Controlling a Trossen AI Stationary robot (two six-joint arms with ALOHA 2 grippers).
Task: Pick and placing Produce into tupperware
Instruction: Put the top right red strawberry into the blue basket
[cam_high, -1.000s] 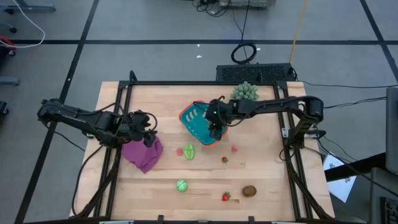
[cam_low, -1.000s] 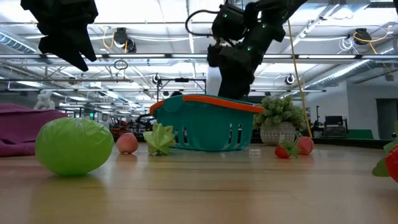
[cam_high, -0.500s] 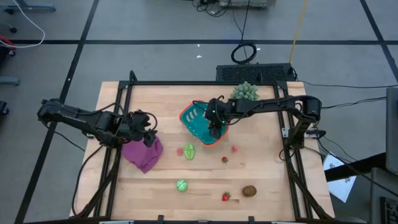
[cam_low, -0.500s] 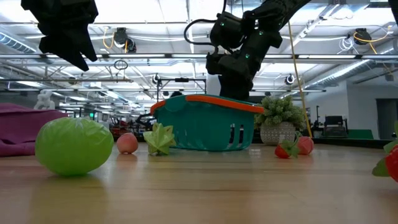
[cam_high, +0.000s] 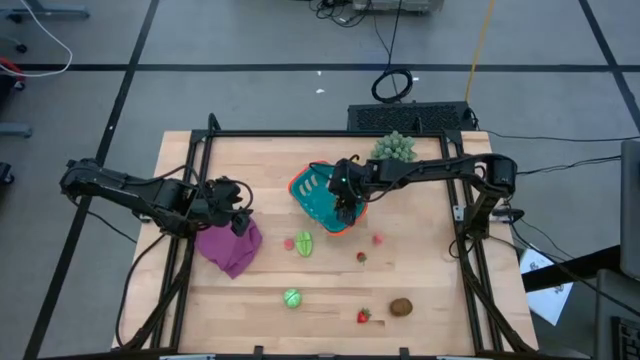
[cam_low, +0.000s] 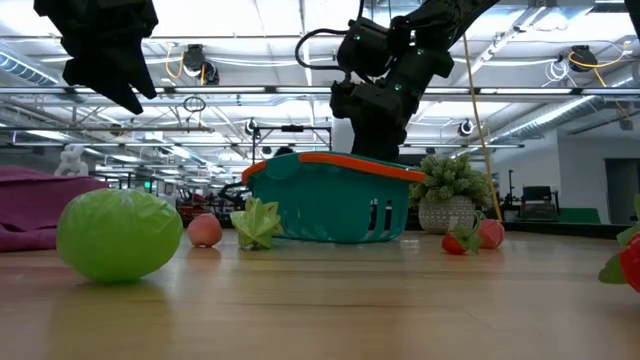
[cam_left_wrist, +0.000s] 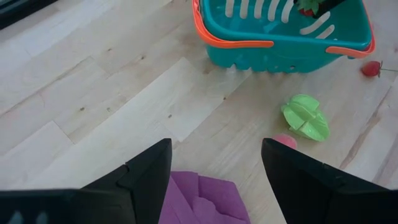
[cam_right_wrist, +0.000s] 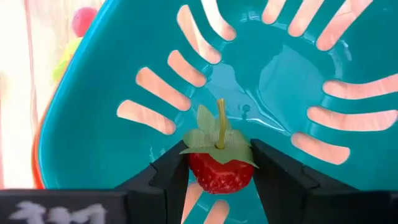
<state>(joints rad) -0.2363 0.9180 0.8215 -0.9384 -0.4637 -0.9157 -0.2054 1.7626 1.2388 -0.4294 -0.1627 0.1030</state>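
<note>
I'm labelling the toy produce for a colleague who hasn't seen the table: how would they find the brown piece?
Start from the teal basket near the table's middle and go toward the near edge, on the right arm's side. There the brown oval piece lies on bare wood, just beside a small red strawberry. It is the only brown produce; every other piece is red, pink or green.

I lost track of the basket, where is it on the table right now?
In the high view the teal basket sits at the table's middle toward the far edge, beside the spiky plant ball, with the right gripper over it.
</note>
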